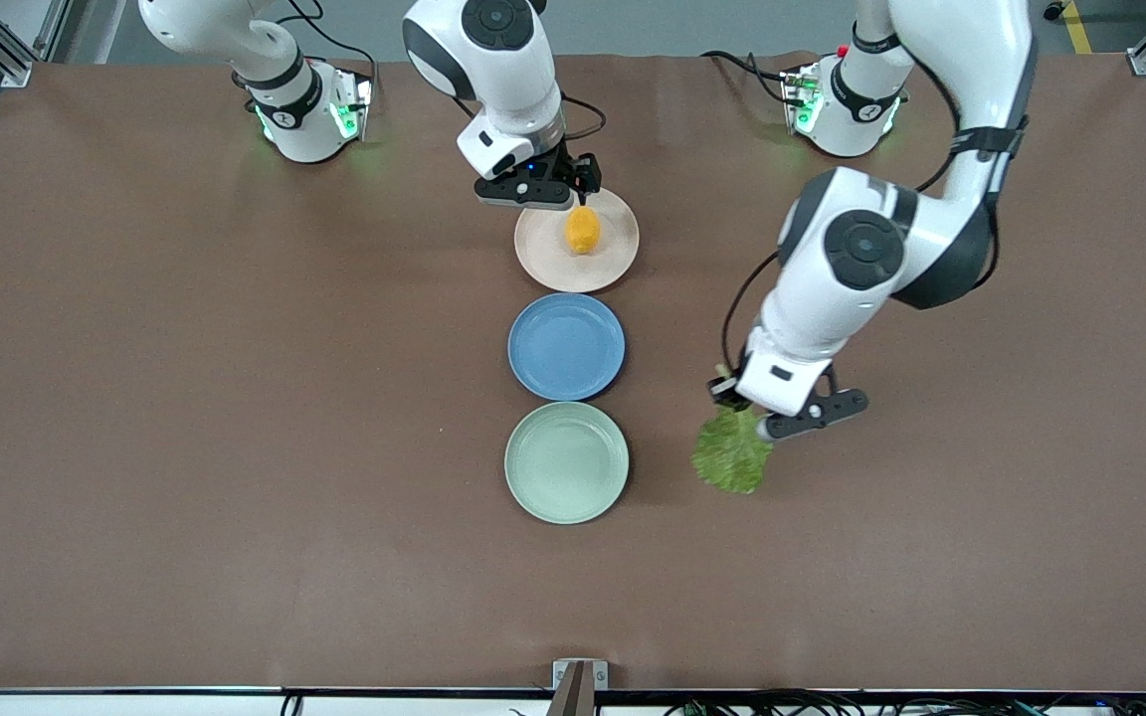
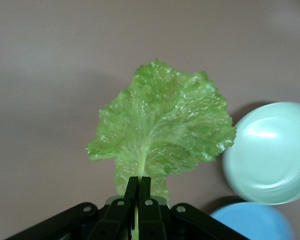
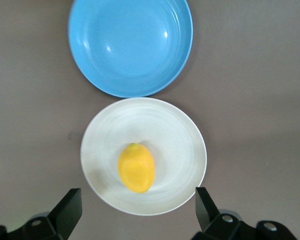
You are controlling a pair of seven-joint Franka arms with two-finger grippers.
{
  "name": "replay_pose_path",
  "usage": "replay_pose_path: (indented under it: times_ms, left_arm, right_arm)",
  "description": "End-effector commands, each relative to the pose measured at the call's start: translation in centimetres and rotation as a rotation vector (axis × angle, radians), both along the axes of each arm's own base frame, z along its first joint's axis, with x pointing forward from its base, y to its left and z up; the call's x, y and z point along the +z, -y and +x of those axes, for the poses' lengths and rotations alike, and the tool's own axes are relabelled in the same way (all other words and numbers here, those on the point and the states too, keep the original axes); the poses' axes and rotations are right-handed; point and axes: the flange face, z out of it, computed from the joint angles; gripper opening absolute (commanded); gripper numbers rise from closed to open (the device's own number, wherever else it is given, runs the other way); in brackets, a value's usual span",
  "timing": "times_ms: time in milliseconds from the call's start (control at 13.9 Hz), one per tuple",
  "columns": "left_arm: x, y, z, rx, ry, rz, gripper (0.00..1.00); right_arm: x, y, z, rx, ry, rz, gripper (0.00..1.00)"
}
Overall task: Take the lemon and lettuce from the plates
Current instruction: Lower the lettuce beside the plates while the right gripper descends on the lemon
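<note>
Fingers of left gripper (image 2: 138, 200) clenching the lettuce (image 2: 160, 130) by its pale stem, hanging over bare bench (image 1: 235, 447) beside the mint plate (image 1: 566, 462), toward the left arm's end. Fingers of right gripper (image 3: 137, 212) spread wide, hovering over the beige-pink plate (image 1: 576, 239). Lemon (image 1: 582, 230) lying on that plate. Blue plate (image 1: 566, 346) sitting between the two.

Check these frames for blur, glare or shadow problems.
Left wrist view: mint plate smeared at its edges, lettuce sharp. Right wrist view: small glints on blue plate, lemon crisp. Front view: even light, soft shadows.
</note>
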Motion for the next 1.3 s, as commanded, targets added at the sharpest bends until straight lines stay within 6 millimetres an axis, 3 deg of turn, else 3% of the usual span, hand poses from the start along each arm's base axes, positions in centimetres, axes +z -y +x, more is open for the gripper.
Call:
replay_pose_path:
  times_ms: [0,216,288,505,793,938,1082,1154,1226]
  left_arm:
    - [-2.6,-6.0,-3.9,-0.059,-0.059,0.034,0.00]
    - [-6.4,-11.8,-5.0,-0.113,-0.138,0.053,0.00]
    - [-7.5,-12.9,-5.3,-0.125,-0.152,0.055,0.00]
    - [-11.1,-16.2,-6.2,-0.129,-0.167,0.090,0.00]
    - [-14.8,-18.0,-6.4,-0.122,-0.160,0.105,0.01]
    - [-16.0,-18.1,-6.6,-0.129,-0.176,0.108,0.01]
    - [-15.9,-18.2,-6.6,-0.130,-0.176,0.108,0.09]
    - [-15.5,-18.1,-6.4,-0.133,-0.172,0.106,0.44]
    - [-14.8,-18.1,-6.1,-0.145,-0.164,0.105,0.95]
  right_arm:
    - [-4.5,-0.7,-0.8,-0.050,0.011,-0.013,1.00]
    - [-8.8,-1.9,-1.5,-0.045,0.006,-0.032,1.00]
    - [-10.2,-2.4,-2.3,-0.031,-0.004,-0.049,1.00]
    - [-11.7,-2.4,-2.7,-0.043,-0.015,-0.069,1.00]
    - [-12.8,-3.5,-2.4,-0.075,0.002,-0.045,1.00]
    - [-14.0,-4.9,-3.3,-0.069,0.005,-0.041,1.00]
    - [-15.2,-5.4,-4.1,-0.043,0.012,-0.061,1.00]
    - [-15.6,-5.5,-4.3,-0.038,0.013,-0.069,1.00]
    - [-15.8,-5.5,-4.4,-0.037,0.013,-0.071,1.00]
